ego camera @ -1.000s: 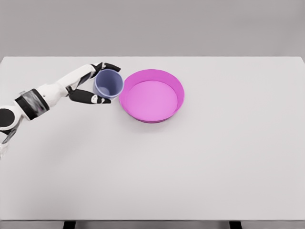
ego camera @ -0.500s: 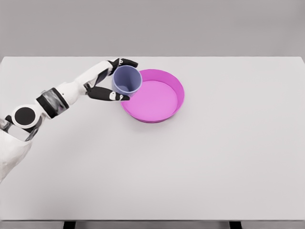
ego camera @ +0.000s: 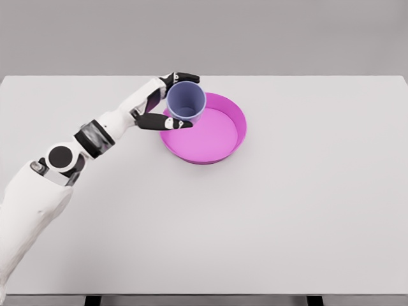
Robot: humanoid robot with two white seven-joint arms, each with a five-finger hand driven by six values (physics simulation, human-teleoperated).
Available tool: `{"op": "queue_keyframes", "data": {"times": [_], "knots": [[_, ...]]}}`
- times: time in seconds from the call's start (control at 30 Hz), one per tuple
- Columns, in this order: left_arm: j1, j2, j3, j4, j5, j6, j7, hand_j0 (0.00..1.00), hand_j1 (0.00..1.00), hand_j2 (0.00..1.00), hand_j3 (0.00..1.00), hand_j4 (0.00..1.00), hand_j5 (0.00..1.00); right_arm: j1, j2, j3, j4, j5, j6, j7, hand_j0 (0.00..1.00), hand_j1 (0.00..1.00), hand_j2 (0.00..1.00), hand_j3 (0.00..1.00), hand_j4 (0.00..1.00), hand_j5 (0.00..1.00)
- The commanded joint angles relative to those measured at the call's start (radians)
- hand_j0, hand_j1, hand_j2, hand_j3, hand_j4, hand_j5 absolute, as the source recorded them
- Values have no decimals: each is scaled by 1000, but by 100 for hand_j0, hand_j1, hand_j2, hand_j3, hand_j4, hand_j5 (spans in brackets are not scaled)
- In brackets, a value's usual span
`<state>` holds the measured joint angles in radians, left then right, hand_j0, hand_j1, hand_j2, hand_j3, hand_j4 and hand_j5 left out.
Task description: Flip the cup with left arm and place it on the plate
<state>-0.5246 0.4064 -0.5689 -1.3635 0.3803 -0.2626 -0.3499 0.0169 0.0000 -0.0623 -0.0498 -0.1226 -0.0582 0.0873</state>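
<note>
Cup [ego camera: 187,101] pinched upright in my left robot hand [ego camera: 167,102], over plate's [ego camera: 237,121] left rim; carry farther right, lower level before release.

We see a wide, pale grey table [ego camera: 287,217] that fills most of the view, its far edge straight against a grey backdrop. A round pink plate [ego camera: 207,137] with a raised rim sits directly on it, midway between left and right and toward the far edge. Dark legs show below the near edge.
</note>
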Motion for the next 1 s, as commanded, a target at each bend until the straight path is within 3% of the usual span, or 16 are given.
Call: {"op": "queue_keyframes", "data": {"times": [0.0, 0.47, 0.73, 0.9, 0.97], "knots": [[0, -26, 0, 32, 6, -13, 0, 81, 81, 81, 81, 81, 81, 2, 0, 1, -1, 0, 0, 0, 100, 100, 100, 100, 100, 100], [8, -116, -5, 147, 5, -15, 0, 82, 82, 82, 82, 82, 82, 2, 0, -1, -1, 0, 0, 0, 100, 100, 100, 100, 100, 100], [8, -138, -5, 173, 5, -30, 0, 84, 84, 84, 84, 84, 84, 2, 0, 1, -1, 0, 0, 0, 100, 100, 100, 100, 100, 100], [8, -138, -3, 173, 3, -30, 0, 100, 100, 100, 100, 100, 100, 2, 0, -1, 1, 0, 0, 0, 100, 100, 100, 100, 100, 100], [8, -136, -5, 173, 0, -30, 0, 100, 100, 100, 100, 100, 100, 2, 0, -1, -1, 0, 0, 0, 100, 100, 100, 100, 100, 100]]}}
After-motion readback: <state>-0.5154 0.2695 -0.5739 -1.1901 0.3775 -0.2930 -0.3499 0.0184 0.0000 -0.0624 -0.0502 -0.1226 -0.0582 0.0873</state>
